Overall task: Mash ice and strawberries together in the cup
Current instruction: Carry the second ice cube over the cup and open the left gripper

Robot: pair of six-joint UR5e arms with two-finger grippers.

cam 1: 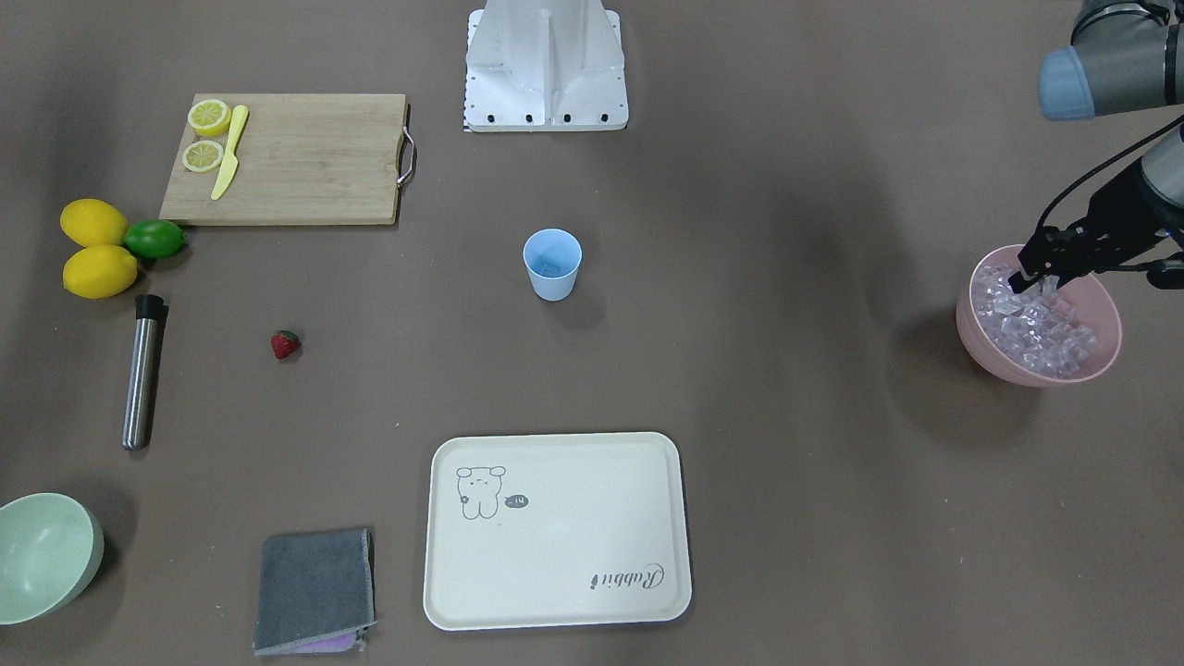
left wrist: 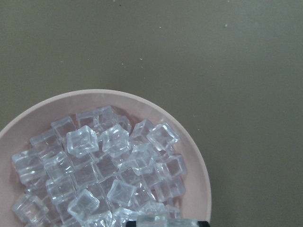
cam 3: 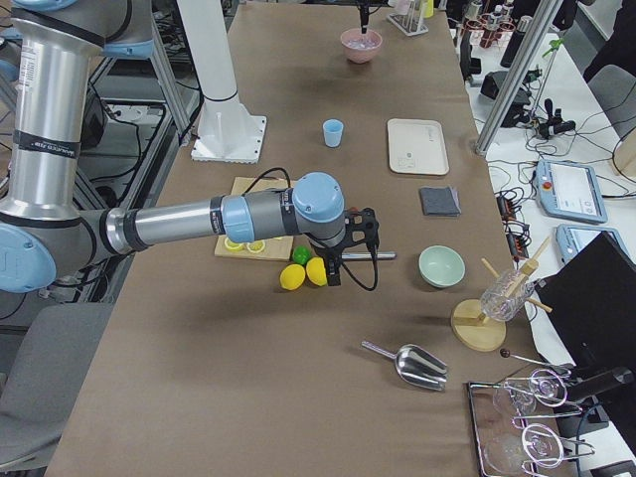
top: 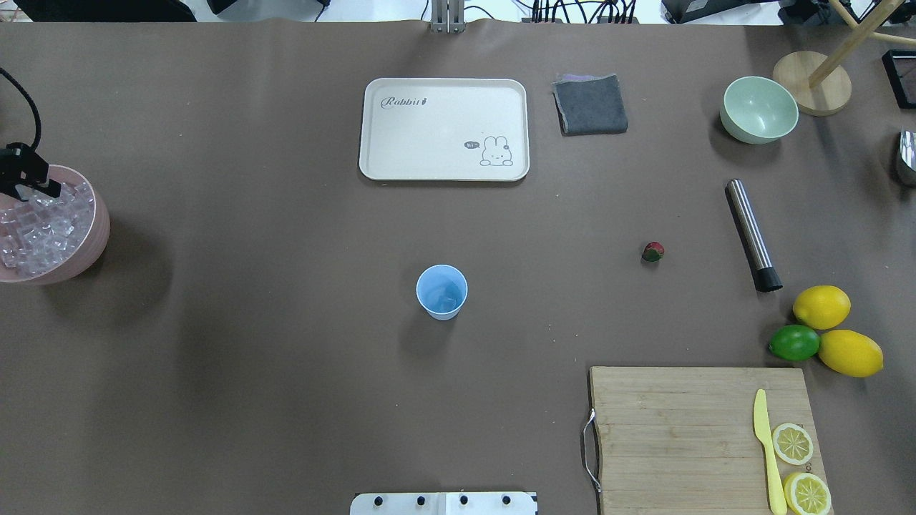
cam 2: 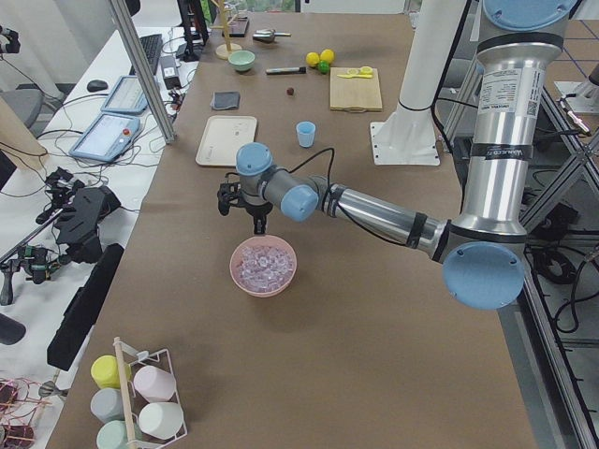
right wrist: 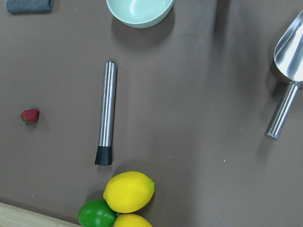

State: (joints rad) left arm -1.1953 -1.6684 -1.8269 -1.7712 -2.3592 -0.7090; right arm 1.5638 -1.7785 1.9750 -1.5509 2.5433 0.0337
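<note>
- Left arm extends to the table's end. The left gripper (cam 1: 1036, 276) points down into the pink bowl (cam 1: 994, 361), tips among the ice (cam 1: 1041, 328); it is part open, most likely holding an ice cube
- Right arm is stretched low. The right gripper (cam 3: 340, 266) hangs near the lemons (cam 1: 93, 223), seen side-on only; it is open
- Surface: brown table (cam 1: 786, 416), with desks and tablets alongside
- One cup (cam 1: 552, 264), upright mid-table, well apart from the pink bowl
- One strawberry (cam 1: 285, 344), on bare table between the cup and the muddler (cam 1: 141, 375)
- Also: two lemons, one lime (cam 1: 154, 239), two lemon halves (cam 1: 209, 117) and one knife (cam 1: 228, 153) on one cutting board (cam 1: 314, 166), one tray (cam 1: 555, 532), one cloth (cam 1: 314, 587), one green bowl (cam 1: 42, 555)
</note>
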